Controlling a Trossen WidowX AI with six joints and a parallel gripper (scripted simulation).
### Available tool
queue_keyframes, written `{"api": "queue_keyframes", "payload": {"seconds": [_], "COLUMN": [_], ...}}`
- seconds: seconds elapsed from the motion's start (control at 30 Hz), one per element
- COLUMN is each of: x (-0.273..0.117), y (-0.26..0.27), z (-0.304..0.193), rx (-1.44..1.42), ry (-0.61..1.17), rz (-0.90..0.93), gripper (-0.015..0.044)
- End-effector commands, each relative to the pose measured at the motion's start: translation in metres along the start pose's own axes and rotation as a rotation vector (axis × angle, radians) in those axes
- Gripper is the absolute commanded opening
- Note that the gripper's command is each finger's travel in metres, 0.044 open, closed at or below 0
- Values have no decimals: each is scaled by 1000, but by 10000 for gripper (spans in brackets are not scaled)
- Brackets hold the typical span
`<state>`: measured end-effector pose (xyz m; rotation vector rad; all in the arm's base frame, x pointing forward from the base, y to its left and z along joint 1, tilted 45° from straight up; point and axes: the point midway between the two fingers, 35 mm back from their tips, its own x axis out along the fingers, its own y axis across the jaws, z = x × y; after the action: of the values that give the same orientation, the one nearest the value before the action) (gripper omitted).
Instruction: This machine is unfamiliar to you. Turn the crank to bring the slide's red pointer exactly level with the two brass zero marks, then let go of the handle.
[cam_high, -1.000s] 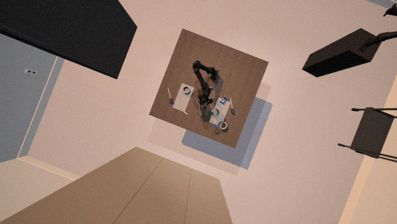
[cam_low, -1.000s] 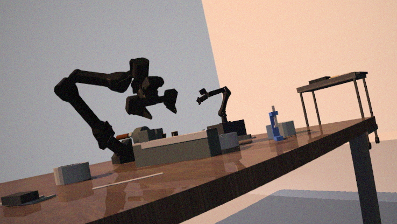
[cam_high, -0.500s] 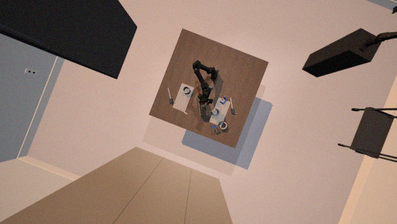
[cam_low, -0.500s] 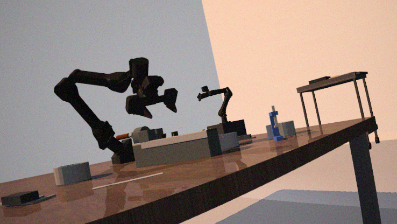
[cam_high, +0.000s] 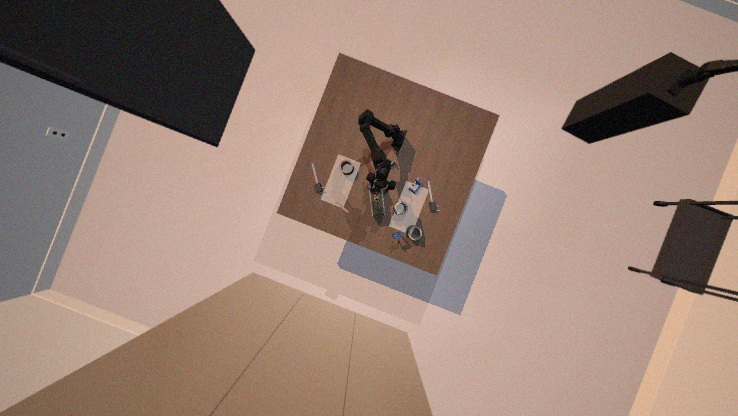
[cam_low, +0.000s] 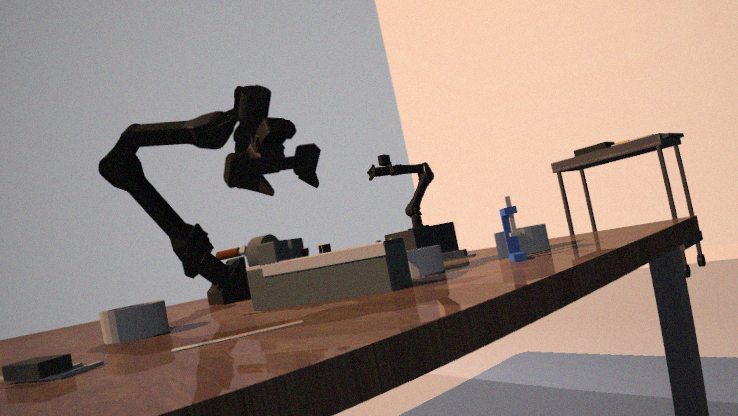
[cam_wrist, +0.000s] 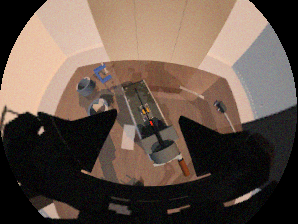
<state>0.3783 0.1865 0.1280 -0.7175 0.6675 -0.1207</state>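
The machine is a long grey box (cam_high: 378, 207) (cam_low: 325, 286) (cam_wrist: 165, 154) with a drum (cam_low: 266, 250) at the end nearer my base. Its crank handle (cam_low: 227, 253) (cam_wrist: 184, 167) is orange-brown and sticks out beside the drum. The small red pointer (cam_wrist: 151, 123) shows on the slide, near yellow-orange marks (cam_wrist: 145, 110); whether they are level is too small to tell. My gripper (cam_low: 294, 189) (cam_wrist: 149, 115) is open and empty, high above the machine. In the wrist view the handle lies low, close to the right finger's side, well below it in height and not touched.
A blue clamp (cam_high: 397, 235) (cam_low: 508, 235) (cam_wrist: 102, 74) stands near a grey round pot (cam_high: 414, 232) (cam_wrist: 86, 86). Another pot (cam_high: 400, 208) (cam_wrist: 98, 107) is beside the machine. A third pot (cam_high: 347, 167) (cam_low: 134, 321) is on the other side. A thin pale rod (cam_low: 237, 335) lies nearby.
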Motion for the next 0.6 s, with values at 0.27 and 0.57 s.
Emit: {"api": "queue_keyframes", "payload": {"seconds": [0.27,0.57], "x": [-28,-54], "y": [-54,-87], "z": [-18,-44], "rx": [-189,-341], "ry": [23,14], "rz": [131,240], "gripper": [440,440]}}
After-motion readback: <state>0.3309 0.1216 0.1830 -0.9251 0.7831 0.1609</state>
